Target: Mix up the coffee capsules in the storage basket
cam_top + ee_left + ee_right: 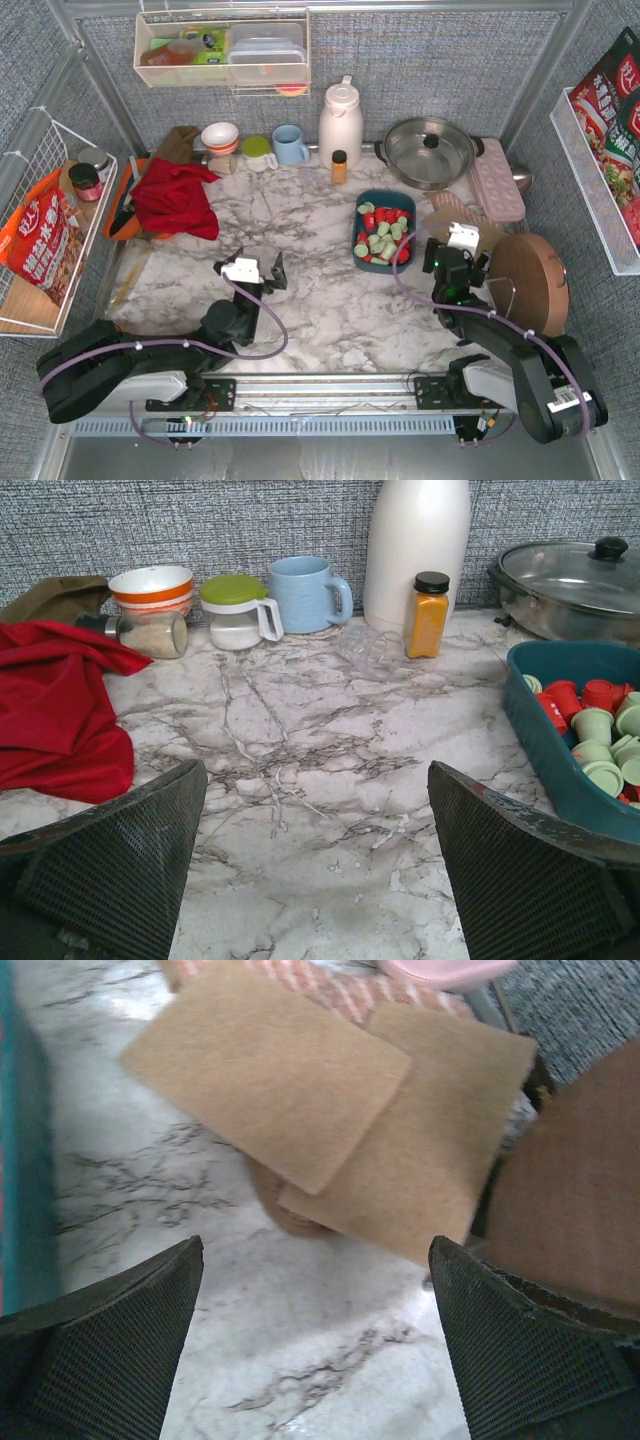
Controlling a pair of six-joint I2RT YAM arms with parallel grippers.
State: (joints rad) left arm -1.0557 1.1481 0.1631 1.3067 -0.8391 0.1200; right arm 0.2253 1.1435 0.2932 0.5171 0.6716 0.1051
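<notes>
Both grippers apart, nothing held. Left gripper [315,770] over bare surface [300,710]; right gripper [315,1252] near R side of storage basket [357,238]. Coffee capsules [383,236] inside, colours partly clumped. Best: dip fingers in, stir slow, w/o flicking any out.

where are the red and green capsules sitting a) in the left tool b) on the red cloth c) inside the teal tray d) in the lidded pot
c, the coffee capsules lie heaped within the walls of the storage basket, as the top and left wrist views show.
</notes>
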